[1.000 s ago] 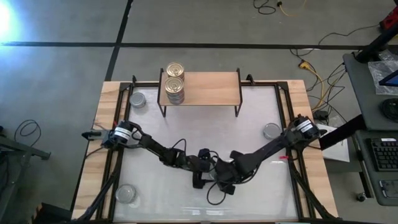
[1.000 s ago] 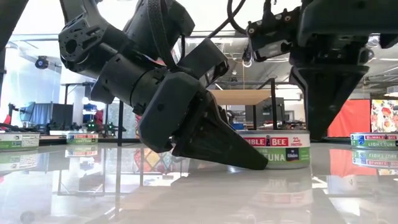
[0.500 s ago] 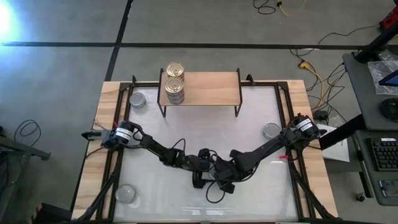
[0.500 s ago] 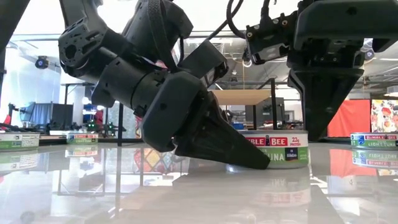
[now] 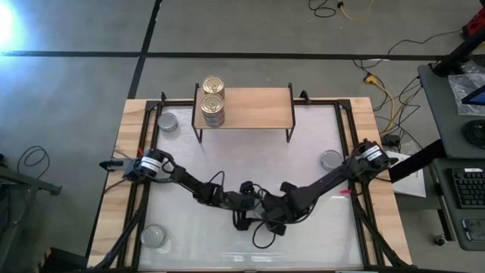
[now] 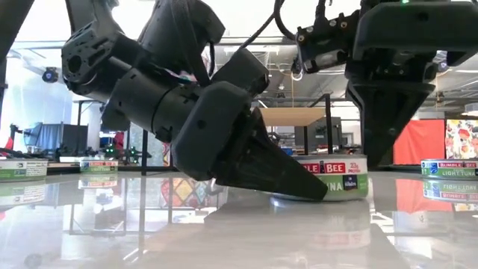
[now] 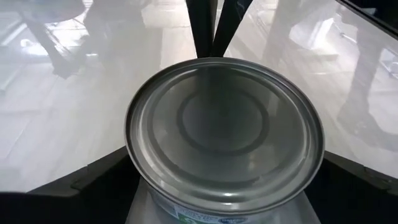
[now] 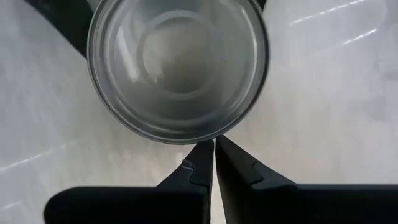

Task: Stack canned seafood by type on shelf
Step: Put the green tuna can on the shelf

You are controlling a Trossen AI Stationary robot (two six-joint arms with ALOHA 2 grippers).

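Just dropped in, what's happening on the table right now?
Both arms meet near the table's front centre over one silver-lidded tuna tin. The left claw straddles it with wide-set fingers, not clearly gripping. The right claw is shut, its tips beside the tin. On the shelf a gold-lidded tin sits behind a stack of gold-lidded ones. Three loose silver tins wait on the table: back left, front left, right.
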